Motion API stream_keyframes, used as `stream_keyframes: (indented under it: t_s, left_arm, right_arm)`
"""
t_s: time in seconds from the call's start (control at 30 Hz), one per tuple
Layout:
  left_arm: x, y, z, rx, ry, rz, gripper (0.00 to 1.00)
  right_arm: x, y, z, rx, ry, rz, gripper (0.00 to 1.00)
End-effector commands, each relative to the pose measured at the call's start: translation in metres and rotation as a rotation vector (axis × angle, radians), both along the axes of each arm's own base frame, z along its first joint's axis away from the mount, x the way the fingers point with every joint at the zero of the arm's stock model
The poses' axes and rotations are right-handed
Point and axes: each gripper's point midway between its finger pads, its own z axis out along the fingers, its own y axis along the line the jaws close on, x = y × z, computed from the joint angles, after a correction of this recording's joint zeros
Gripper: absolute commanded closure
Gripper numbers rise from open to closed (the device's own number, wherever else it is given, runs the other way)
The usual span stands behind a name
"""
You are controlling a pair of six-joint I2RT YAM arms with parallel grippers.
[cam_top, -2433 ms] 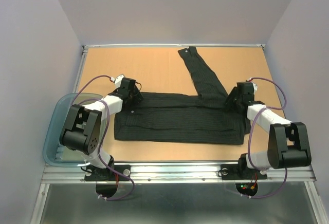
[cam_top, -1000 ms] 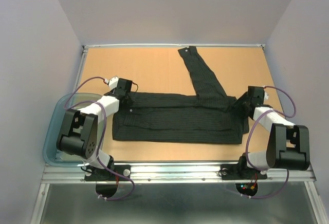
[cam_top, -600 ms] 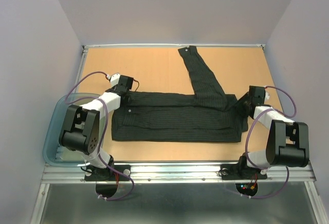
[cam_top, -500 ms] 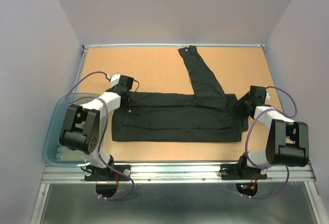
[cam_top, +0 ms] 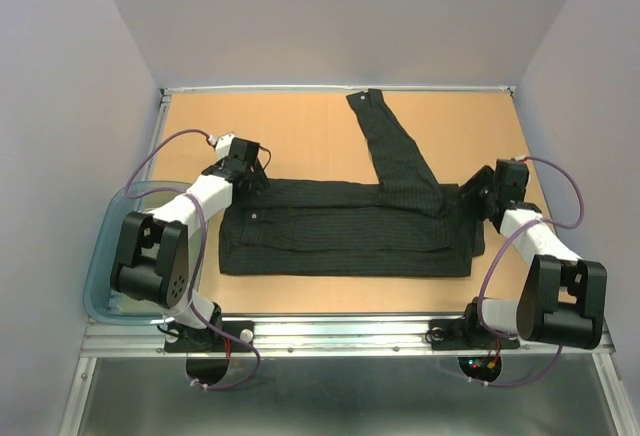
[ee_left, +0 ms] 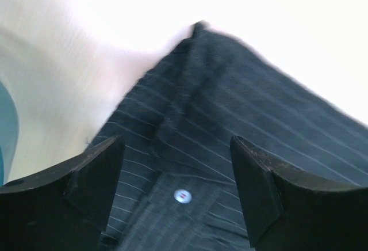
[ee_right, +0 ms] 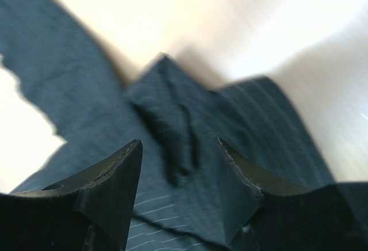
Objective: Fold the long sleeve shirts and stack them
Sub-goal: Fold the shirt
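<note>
black pinstriped shirt (cam_top: pixel 350 231) folded flat on table (cam_top: pixel 300 126); left gripper (ee_left: pixel 175 147) spread wide, empty, over its left end; right gripper (ee_right: pixel 179 146) parted over a raised crease at its right end.

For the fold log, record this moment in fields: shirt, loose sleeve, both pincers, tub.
shirt: black pinstriped button-up long sleeve shirt, lying as a flat band across the light wooden table
loose sleeve: spread out, angled toward the table's far edge
left pincer: open, over the shirt's left end, holding nothing
right pincer: open, over a puckered ridge of cloth at the shirt's right end
tub: translucent blue-grey plastic tub, at the table's left edge beside the left arm
</note>
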Motion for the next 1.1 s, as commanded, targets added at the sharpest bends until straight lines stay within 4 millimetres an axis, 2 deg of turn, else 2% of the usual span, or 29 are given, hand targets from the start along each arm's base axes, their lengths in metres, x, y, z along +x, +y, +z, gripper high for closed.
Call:
stream_keyframes:
  t_s: [0.0,0.03,0.13,0.17,0.2,0.23,0.27,0.3,0.33,0.4,0.43,0.47,0.53,0.63,0.77,0.83,0.87,0.93,1.07]
  left_arm:
    - [0.022,-0.034,0.073,-0.1,-0.185,-0.072,0.14]
    - [0.026,-0.041,0.081,-0.119,-0.208,-0.089,0.14]
    - [0.034,-0.066,0.096,-0.206,-0.264,-0.155,0.14]
    - [0.036,-0.072,0.096,-0.228,-0.271,-0.172,0.15]
    - [0.041,-0.08,0.094,-0.26,-0.281,-0.194,0.16]
    - [0.044,-0.084,0.091,-0.276,-0.284,-0.199,0.17]
    - [0.049,-0.09,0.083,-0.295,-0.281,-0.21,0.18]
    - [0.051,-0.093,0.077,-0.303,-0.272,-0.212,0.18]
    - [0.052,-0.096,0.06,-0.311,-0.237,-0.212,0.19]
    - [0.059,-0.102,0.049,-0.326,-0.237,-0.216,0.2]
    - [0.061,-0.103,0.032,-0.324,-0.214,-0.207,0.2]
    - [0.062,-0.103,0.024,-0.319,-0.2,-0.201,0.2]
    - [0.064,-0.099,0.009,-0.304,-0.173,-0.176,0.22]
    - [0.062,-0.086,-0.011,-0.282,-0.139,-0.115,0.23]
    - [0.052,-0.065,-0.025,-0.268,-0.107,-0.018,0.25]
    - [0.047,-0.06,-0.026,-0.266,-0.1,0.008,0.25]
    - [0.044,-0.058,-0.024,-0.269,-0.106,0.028,0.25]
    - [0.041,-0.056,-0.02,-0.273,-0.114,0.043,0.25]
    - [0.048,-0.062,0.009,-0.296,-0.177,0.015,0.21]
  right_arm:
    - [0.038,0.015,0.065,0.045,-0.186,0.121,0.42]
    - [0.046,0.02,0.074,0.06,-0.223,0.151,0.42]
    - [0.065,0.036,0.083,0.157,-0.283,0.207,0.46]
    - [0.069,0.038,0.083,0.18,-0.298,0.203,0.48]
    - [0.069,0.04,0.071,0.221,-0.282,0.179,0.52]
    - [0.077,0.04,0.075,0.226,-0.332,0.175,0.55]
    - [0.079,0.039,0.069,0.24,-0.336,0.161,0.57]
    - [0.082,0.04,0.051,0.278,-0.305,0.135,0.61]
    - [0.086,0.041,0.046,0.288,-0.334,0.14,0.62]
    - [0.09,0.043,0.027,0.325,-0.313,0.128,0.66]
    - [0.091,0.042,0.006,0.336,-0.279,0.113,0.67]
    - [0.091,0.04,-0.003,0.336,-0.264,0.1,0.69]
    - [0.09,0.027,-0.024,0.317,-0.231,0.043,0.73]
    - [0.083,0.002,-0.041,0.298,-0.202,-0.024,0.74]
    - [0.066,-0.035,-0.059,0.241,-0.156,-0.124,0.74]
    - [0.065,-0.052,-0.061,0.193,-0.137,-0.146,0.73]
    - [0.058,-0.054,-0.068,0.177,-0.085,-0.155,0.73]
    - [0.067,-0.059,-0.052,0.12,-0.097,-0.106,0.73]
    - [0.09,-0.038,0.008,0.104,-0.246,0.022,0.68]
